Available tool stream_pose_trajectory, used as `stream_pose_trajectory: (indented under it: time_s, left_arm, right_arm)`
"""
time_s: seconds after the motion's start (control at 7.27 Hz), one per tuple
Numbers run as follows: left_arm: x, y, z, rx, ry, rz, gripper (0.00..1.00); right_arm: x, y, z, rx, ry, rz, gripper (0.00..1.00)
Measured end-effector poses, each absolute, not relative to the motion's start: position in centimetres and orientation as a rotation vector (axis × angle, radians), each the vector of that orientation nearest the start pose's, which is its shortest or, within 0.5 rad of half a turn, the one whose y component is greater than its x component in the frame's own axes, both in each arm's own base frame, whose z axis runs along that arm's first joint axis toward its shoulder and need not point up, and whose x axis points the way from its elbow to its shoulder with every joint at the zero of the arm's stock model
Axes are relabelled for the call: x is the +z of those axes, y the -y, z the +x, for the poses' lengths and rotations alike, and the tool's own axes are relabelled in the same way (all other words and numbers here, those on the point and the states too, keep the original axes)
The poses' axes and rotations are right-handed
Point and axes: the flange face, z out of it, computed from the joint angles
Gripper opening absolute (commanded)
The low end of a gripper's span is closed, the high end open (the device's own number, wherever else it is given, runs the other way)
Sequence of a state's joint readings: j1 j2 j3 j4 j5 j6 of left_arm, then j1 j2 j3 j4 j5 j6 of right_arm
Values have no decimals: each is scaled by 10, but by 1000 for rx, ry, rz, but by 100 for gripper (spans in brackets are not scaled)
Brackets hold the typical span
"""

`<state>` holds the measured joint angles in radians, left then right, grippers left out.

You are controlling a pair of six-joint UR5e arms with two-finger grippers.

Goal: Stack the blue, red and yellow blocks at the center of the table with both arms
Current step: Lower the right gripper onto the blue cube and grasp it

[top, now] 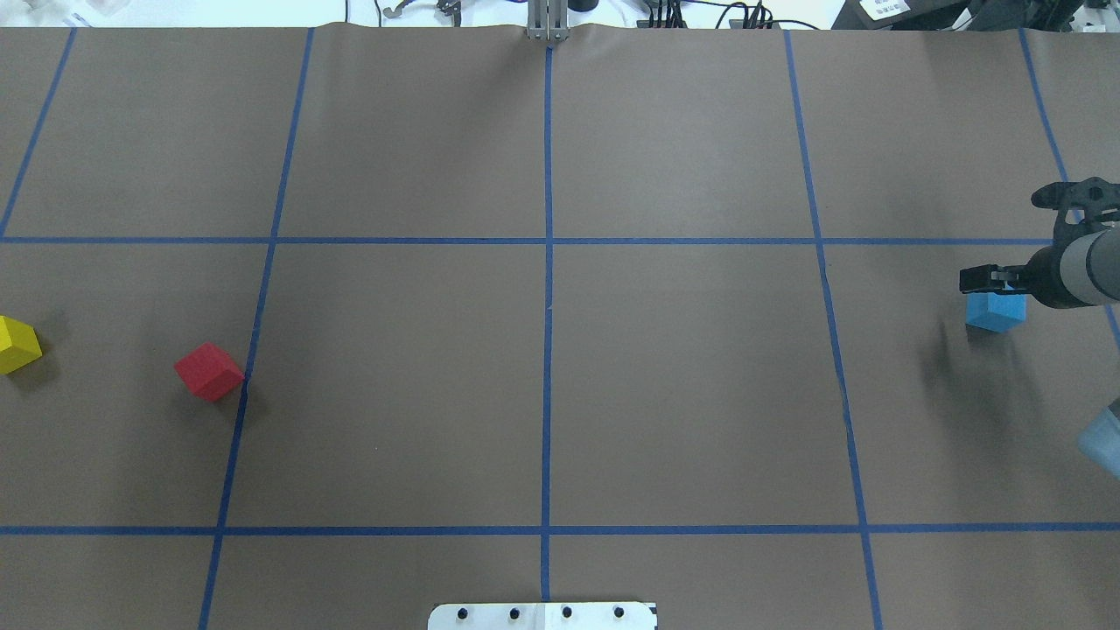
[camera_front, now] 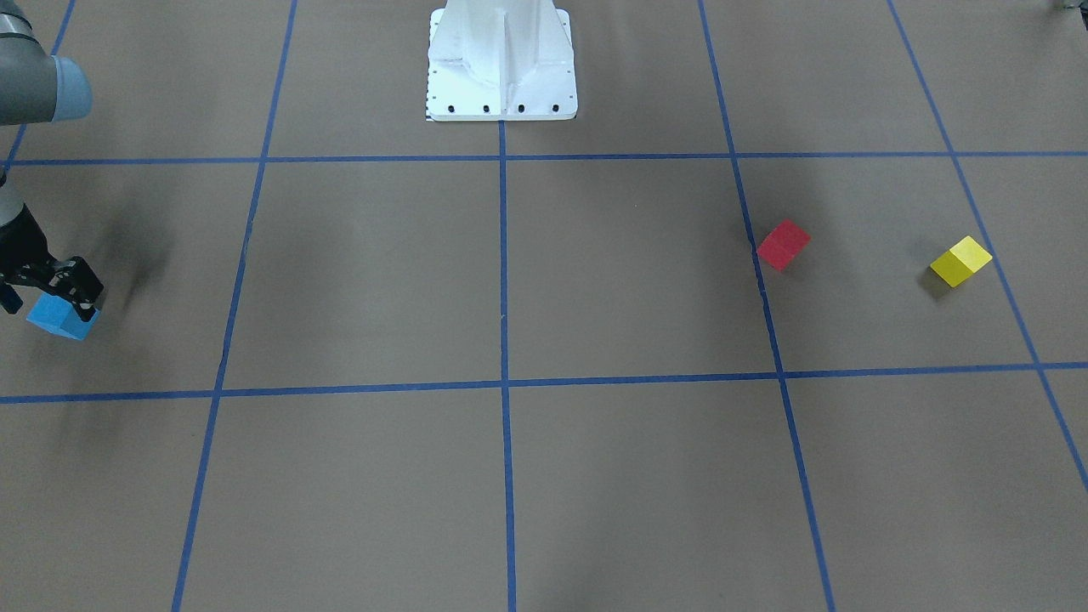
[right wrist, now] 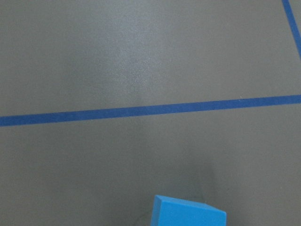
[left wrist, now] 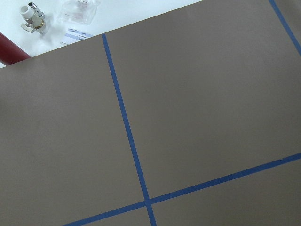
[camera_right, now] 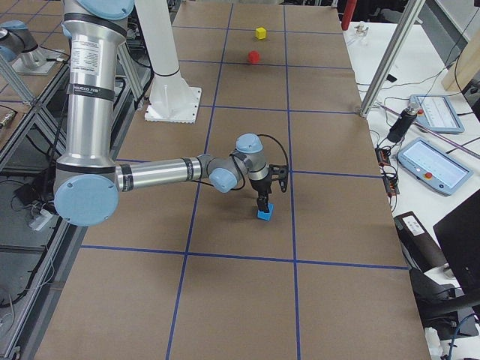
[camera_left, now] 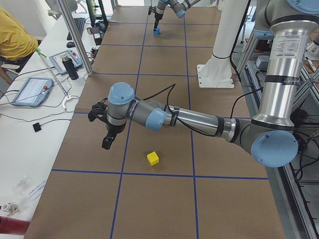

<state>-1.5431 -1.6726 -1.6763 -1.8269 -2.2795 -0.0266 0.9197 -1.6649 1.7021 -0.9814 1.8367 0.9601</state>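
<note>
The right tool point(camera_front: 53, 286) is open at the blue block point(camera_front: 61, 319) near the counter's point(camera_front: 595, 280) right end. The left tool point(camera_left: 106, 130) is hovering beside the yellow block point(camera_left: 153, 158); its jaws are apart.

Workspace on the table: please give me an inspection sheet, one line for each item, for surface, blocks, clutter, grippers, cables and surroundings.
Surface: brown table with blue tape grid; white pedestal at the robot's edge.
Job's things: blue block at the right gripper; red block and yellow block apart on the robot's left side; nothing stacked at the centre.
Clutter: nothing seen on the brown surface.
Grippers: right gripper down on the blue block, fingers at its sides; left gripper hangs above the table near the yellow block, open.
Cables: black cable along the left arm's wrist.
Surroundings: side benches with tablets; a seated person.
</note>
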Motion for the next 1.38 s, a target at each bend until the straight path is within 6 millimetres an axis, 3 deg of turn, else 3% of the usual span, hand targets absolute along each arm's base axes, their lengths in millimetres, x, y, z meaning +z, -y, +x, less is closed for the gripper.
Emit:
stream_pose_trajectory:
  time_s: [0.14,0.28,0.41,0.69,0.83,1.1,1.38]
  left_arm:
    - [527,551,-53,167,-708,434,100]
    - [527,551,-53,168,-708,438,100]
    - [527,551,-53,167,-707,439,100]
    - [528,551,-53,167,-708,438,100]
    - [528,551,-53,167,-708,437,100]
    - [530,551,-53,165,-708,434,100]
    - [532,551,-53,164,-708,430,100]
  right_arm:
    - [597,454,-212,216,614,244,77]
    - [603,452,-215,212,601,240,17]
    - [609,449,-221,202,588,235,0]
    - [608,445,-230,184,588,239,0]
    - [593,445,-233,174,607,258,0]
    - [543,457,-246,148,677,313,0]
    - [472,489,-281,127,751,348,0]
